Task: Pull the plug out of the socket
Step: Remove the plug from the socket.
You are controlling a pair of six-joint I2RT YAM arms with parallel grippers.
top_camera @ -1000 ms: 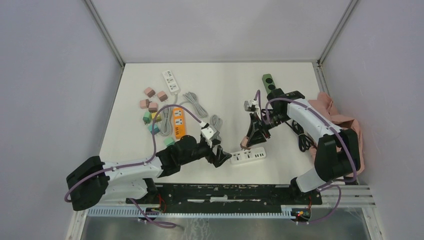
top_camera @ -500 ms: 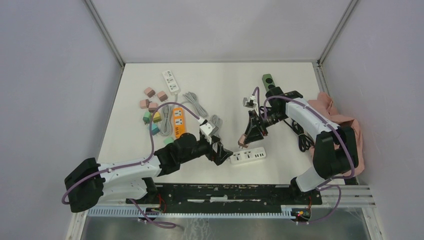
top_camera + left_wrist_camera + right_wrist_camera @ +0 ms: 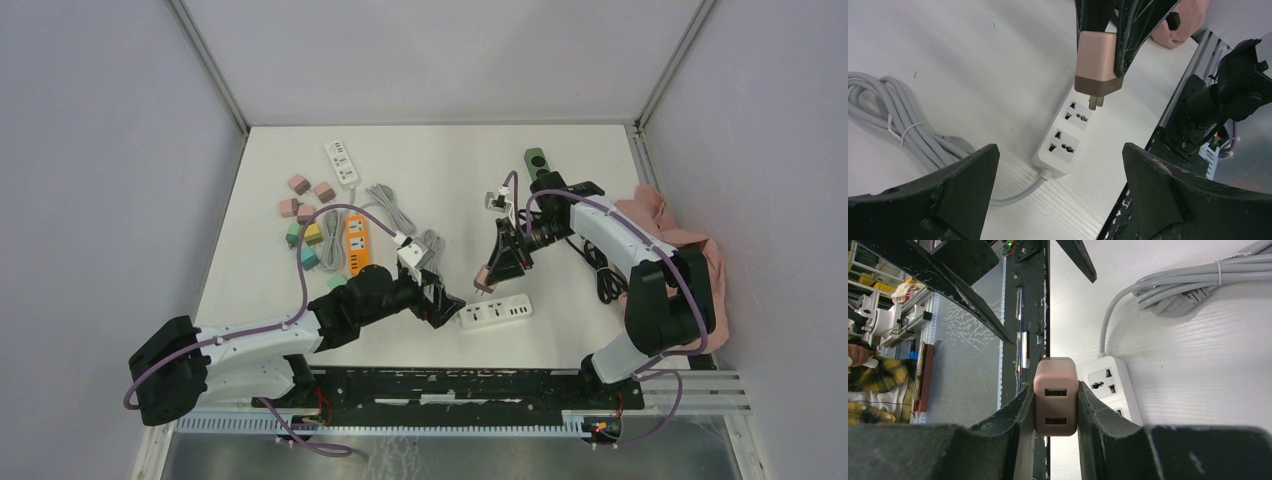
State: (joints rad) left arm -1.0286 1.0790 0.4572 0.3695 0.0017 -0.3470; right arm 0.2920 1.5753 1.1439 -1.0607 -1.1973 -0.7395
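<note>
Right jaws pinch the pink plug [image 3: 1055, 395], held just above the white socket strip [image 3: 1063, 137] with its prongs clear, near the desk's near edge. Left jaws gape wide and empty, just beside the strip's cable end. A coiled grey cable [image 3: 893, 130] lies nearby.

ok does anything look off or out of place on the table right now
One oddity: a crumpled pink cloth is bunched at the right edge of the table, unrelated to the sockets. The pink plug, held clear of the white power strip by the right gripper, looks fine.
</note>
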